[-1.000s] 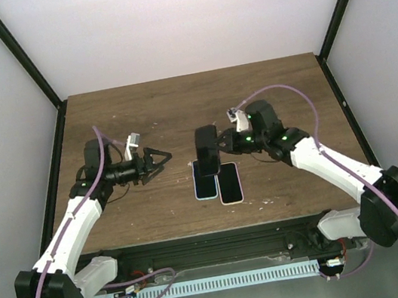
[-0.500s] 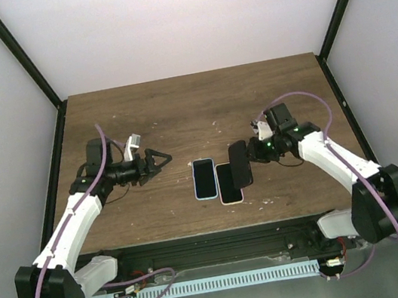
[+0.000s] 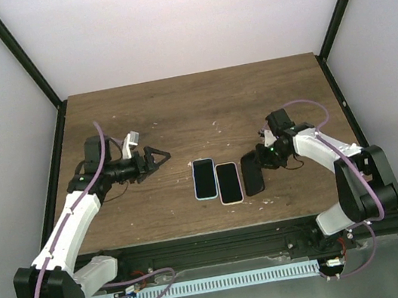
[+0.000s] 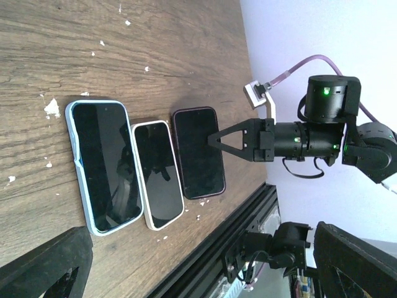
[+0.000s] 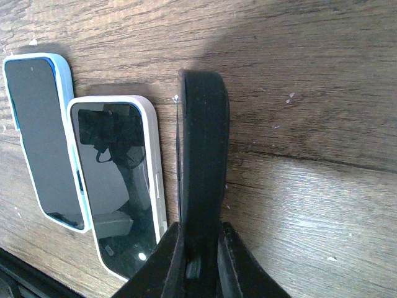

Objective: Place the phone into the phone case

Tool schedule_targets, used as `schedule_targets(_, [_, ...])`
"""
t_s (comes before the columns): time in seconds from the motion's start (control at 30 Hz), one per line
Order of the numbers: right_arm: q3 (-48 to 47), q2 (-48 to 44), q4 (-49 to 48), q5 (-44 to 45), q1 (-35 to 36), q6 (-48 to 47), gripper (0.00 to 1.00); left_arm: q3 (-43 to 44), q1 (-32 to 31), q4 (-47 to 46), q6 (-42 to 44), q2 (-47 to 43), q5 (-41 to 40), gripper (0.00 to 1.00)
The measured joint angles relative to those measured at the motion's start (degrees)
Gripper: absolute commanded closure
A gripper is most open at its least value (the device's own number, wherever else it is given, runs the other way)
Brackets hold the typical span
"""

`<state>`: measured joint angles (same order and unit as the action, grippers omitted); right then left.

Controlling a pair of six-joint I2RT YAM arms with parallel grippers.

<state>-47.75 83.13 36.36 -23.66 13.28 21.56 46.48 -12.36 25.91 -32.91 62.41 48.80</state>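
Three phones lie side by side at the table's front centre. A phone in a light blue case is on the left and a phone in a white case is in the middle. A black phone is just right of them. My right gripper is opening at the black phone's right long edge. The right wrist view shows it edge-on between the fingers, low over the wood; I cannot tell whether it touches. My left gripper is open and empty, left of the phones.
The left wrist view shows the blue-cased phone, the white-cased phone and the black phone in a row, with the right arm behind. The table's front edge and black rail lie close below the phones.
My right gripper has carried the black phone from upright above the two phones, rightward and down, to a low spot beside the white-cased phone. The left arm has barely moved.
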Motion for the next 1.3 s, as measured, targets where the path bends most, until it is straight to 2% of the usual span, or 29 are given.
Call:
schedule_targets(0.2, [1.62, 1.95, -1.84, 4.39, -0.61, 1.49, 0.53, 0.07, 0.00, 0.83, 0.11, -0.02, -1.14, 0.02])
schedule_targets(0.5, [0.15, -3.17, -0.02, 7.28, -0.72, 3.39, 0.02, 3.45, 0.00, 5.62, 2.01, -1.70, -6.58, 0.00])
schedule_targets(0.53, [-0.83, -4.55, 0.57, 7.50, -0.72, 3.45, 0.00, 4.24, 0.00, 6.36, 2.34, -1.88, -7.39, 0.00])
schedule_targets(0.97, [-13.77, -21.40, 4.46, 8.37, -0.72, 4.22, 0.00, 15.37, 0.00, 13.60, 6.34, -5.22, -18.12, 0.00])
schedule_targets(1.3, [-19.26, -31.39, 5.86, 7.15, -0.72, 6.38, 0.00, 21.46, 0.00, 13.05, 8.22, -14.12, -23.19, 0.00])
